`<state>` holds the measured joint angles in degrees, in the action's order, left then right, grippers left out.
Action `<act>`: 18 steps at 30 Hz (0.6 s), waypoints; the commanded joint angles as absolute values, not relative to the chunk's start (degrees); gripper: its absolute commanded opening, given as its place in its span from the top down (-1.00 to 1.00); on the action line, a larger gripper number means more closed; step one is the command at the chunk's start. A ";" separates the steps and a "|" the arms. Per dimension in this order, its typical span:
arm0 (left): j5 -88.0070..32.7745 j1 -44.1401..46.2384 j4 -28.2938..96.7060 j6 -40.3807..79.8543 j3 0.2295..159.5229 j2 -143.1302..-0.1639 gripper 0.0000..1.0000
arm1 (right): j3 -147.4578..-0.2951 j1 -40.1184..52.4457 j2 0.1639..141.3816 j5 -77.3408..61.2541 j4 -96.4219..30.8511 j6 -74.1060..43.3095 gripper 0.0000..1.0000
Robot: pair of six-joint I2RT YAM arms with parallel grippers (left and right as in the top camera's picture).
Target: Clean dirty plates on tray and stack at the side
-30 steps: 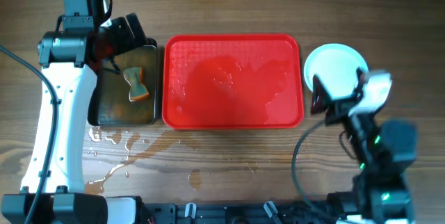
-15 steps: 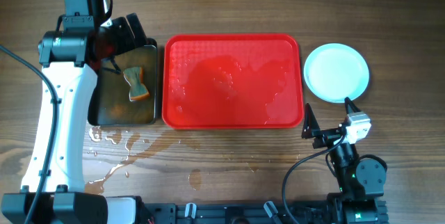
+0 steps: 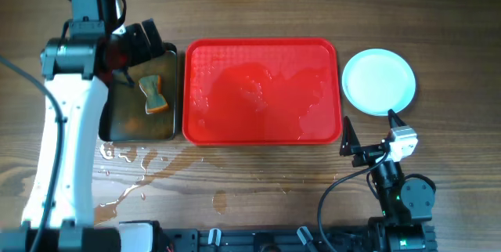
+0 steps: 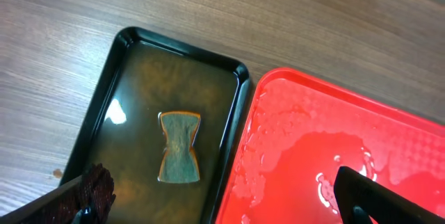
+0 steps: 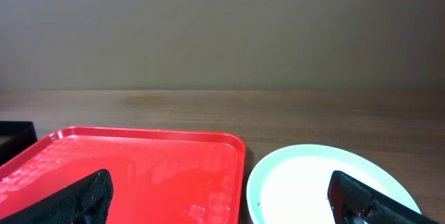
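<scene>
Backing the right hand [image 3: 371,130] away from the plate [image 3: 380,81].
Holding it wide open and empty, leaving the plate just ahead of it on the desk [image 3: 266,1], beside the wet, bare tray [image 3: 262,46]; probably finishing the task.

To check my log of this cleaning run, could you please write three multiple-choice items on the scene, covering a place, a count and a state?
1. Where does the pale plate lie?
A. on the red tray
B. on the table, right of the red tray
C. in the left gripper

2. How many plates lie on the red tray?
A. none
B. two
C. three

3. How does the right gripper stand?
A. open and empty
B. shut on the plate
C. shut on a sponge

Answers:
1. B, the overhead view shows it on bare wood beside the tray's right rim.
2. A, the tray holds only a film of water.
3. A, its wrist view shows a wide gap with nothing held.
</scene>
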<state>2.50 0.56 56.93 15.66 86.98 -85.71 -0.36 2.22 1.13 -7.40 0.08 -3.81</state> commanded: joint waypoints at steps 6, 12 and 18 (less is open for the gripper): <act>2.39 3.11 34.57 14.98 54.39 -48.42 -1.00 | -0.32 2.35 1.02 -6.37 0.43 -4.51 -0.99; 1.28 3.11 6.00 15.29 17.30 -19.00 -1.00 | -0.32 2.35 1.02 -6.37 0.43 -4.49 -1.00; 2.42 2.98 4.56 15.16 4.86 -4.32 -1.00 | -0.32 2.35 1.02 -6.39 0.43 -4.47 -1.00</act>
<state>1.61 3.07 4.91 15.53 7.22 -7.68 -0.36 2.22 1.32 -7.20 0.16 -3.79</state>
